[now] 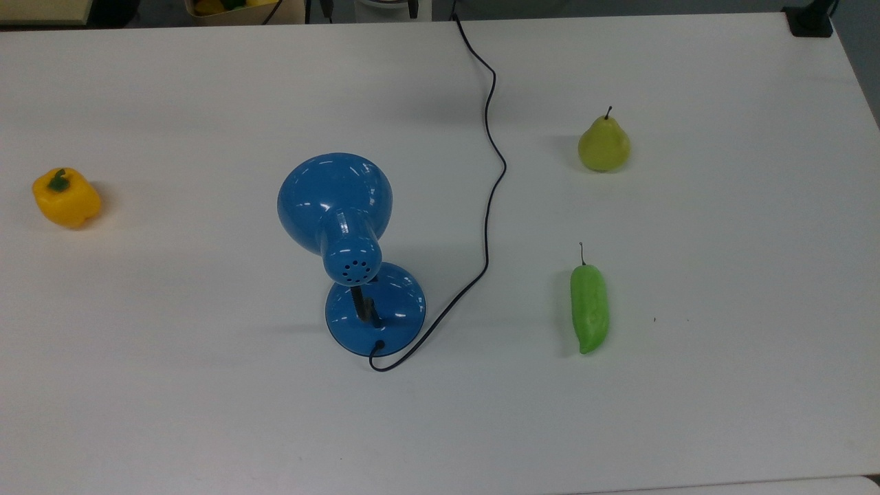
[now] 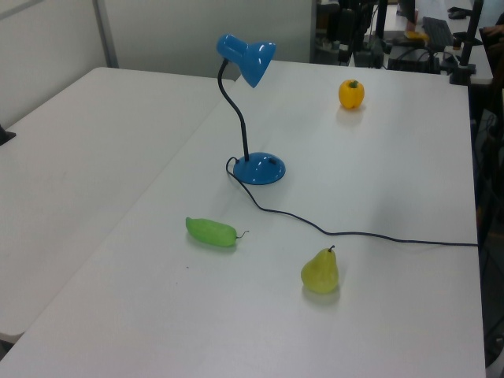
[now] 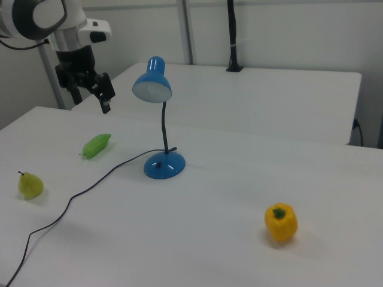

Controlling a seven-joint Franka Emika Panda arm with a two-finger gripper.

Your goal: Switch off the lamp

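While the gripper (image 3: 91, 97) hangs with fingers spread, empty — at the lamp's (image 3: 157, 122) nine o'clock in the right view.

On the white table (image 1: 722, 385), a yellow pepper (image 1: 66, 198), a pear (image 1: 603, 144) and a green pod (image 1: 589, 308) are seen, well apart.

On the table (image 1: 722, 385) — one lamp (image 1: 344, 227), one pear (image 1: 603, 144). One yellow bell pepper (image 1: 66, 198), one green chili pepper (image 1: 589, 309). One gripper (image 3: 91, 95) overhead.

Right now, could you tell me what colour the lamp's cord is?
Black; the cord shows best in the top view.
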